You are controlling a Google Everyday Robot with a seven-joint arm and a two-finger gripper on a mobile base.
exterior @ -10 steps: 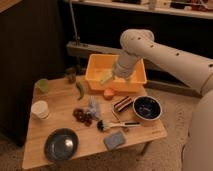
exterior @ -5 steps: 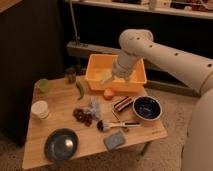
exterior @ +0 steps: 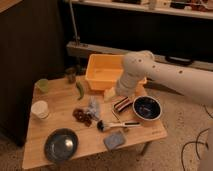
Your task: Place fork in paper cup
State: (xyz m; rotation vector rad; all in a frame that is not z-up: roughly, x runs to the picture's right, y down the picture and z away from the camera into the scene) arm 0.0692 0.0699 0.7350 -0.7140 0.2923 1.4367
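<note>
Here the pincer (exterior: 110, 94) hangs by the yellow tub (exterior: 101, 80), well apart from the paper cup (exterior: 40, 109) on the bench (exterior: 88, 144); whether it grips anything, I cannot tell.

My arm (exterior: 165, 75) wears a smooth white shell with a soft sheen, plastic by its look. My gripper (exterior: 116, 95) hangs at the near wall of the yellow bin (exterior: 100, 75), which is smooth moulded plastic. The table (exterior: 55, 125) is pale, matt wood. The paper cup (exterior: 40, 109) is matt off-white paper. The bowl (exterior: 148, 117) is dark and glossy, with bright glints at its rim. The plate (exterior: 61, 145) is blue-grey and faintly shiny. The tumbler (exterior: 71, 75) is dark glass.
</note>
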